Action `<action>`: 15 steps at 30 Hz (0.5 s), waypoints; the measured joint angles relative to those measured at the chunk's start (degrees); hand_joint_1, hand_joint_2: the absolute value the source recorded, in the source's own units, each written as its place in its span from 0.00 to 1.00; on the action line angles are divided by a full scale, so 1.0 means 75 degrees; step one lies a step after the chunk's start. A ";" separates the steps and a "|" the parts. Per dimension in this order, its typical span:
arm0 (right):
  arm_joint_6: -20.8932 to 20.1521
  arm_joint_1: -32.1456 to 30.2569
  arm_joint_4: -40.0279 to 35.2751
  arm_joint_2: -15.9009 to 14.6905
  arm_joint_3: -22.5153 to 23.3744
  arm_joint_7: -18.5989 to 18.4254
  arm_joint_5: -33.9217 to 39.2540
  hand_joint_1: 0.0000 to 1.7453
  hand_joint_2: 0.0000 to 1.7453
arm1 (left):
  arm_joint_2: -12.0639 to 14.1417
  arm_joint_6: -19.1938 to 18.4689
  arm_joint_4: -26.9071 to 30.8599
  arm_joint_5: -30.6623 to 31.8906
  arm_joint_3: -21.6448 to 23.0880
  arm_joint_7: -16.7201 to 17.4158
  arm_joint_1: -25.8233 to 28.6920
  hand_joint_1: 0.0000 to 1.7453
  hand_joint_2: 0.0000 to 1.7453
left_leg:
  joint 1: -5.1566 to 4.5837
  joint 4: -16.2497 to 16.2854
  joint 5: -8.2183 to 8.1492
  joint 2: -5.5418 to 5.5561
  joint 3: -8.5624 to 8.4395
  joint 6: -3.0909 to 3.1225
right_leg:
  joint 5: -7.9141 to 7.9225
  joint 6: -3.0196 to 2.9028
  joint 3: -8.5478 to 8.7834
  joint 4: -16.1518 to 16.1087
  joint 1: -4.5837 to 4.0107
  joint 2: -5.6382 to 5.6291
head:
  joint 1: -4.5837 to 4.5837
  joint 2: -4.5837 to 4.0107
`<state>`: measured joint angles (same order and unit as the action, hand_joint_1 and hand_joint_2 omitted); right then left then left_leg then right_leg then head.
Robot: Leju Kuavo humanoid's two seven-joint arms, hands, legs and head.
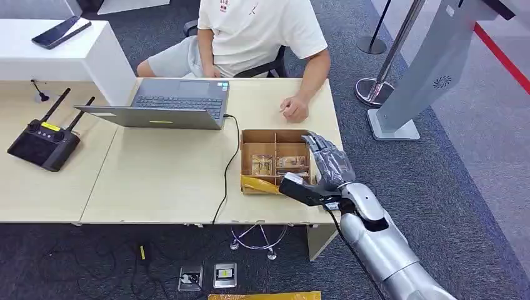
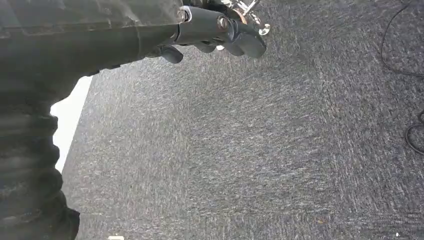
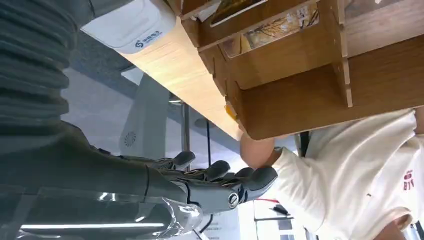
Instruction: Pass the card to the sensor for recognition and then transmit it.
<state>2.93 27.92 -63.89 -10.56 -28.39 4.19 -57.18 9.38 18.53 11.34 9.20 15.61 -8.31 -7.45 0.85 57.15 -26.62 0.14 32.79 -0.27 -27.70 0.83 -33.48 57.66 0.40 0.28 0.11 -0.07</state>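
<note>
A wooden box (image 1: 275, 139) with several compartments stands on the desk's right end and holds picture cards (image 1: 262, 164). A yellow card (image 1: 257, 184) lies in its front slot. My right hand (image 1: 329, 161) hovers over the box's right edge with its fingers stretched forward, holding nothing. The right wrist view shows the hand (image 3: 215, 182) beside the box (image 3: 300, 95), fingers apart, and a white sensor unit (image 3: 127, 25) on the desk by the box. That sensor (image 1: 294, 179) peeks out beside my wrist. My left hand (image 2: 220, 27) hangs over the carpet with nothing in it.
A person in a white shirt (image 1: 256, 31) sits behind the desk, one hand (image 1: 294, 109) resting close to the box. A laptop (image 1: 169, 103) with a black cable (image 1: 226, 175), a black remote controller (image 1: 44, 144) and a phone (image 1: 60, 31) lie to the left. A grey gate post (image 1: 431, 69) stands on the right.
</note>
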 joint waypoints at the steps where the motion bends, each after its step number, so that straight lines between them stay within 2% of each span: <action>1: 0.0033 0.0008 0.0044 0.0024 0.0000 0.0036 0.0000 0.00 1.00 | 0.0000 0.0003 0.0000 0.0006 0.0000 -0.0003 -0.0001 0.00 1.00 | 0.0000 0.0000 0.0000 0.0000 0.0000 0.0000 | 0.0000 0.0000 0.0000 0.0000 0.0000 0.0000 | 0.0000 0.0000; 15: 0.0266 0.0176 0.0677 0.0292 0.0000 0.0176 0.0117 0.00 1.00 | 0.0000 -0.0003 0.0000 0.0056 0.0000 -0.0070 -0.0001 0.00 1.00 | 0.0000 0.0000 0.0000 0.0000 0.0000 0.0000 | -0.0002 -0.0003 0.0000 0.0000 -0.0001 0.0001 | 0.0000 0.0000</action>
<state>4.92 29.24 -58.82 -8.37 -28.39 5.51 -56.30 9.38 18.51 11.34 9.62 15.61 -8.83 -7.45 0.85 57.15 -26.62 0.14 32.79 -0.27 -27.71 0.81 -33.48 57.66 0.40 0.28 0.11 -0.07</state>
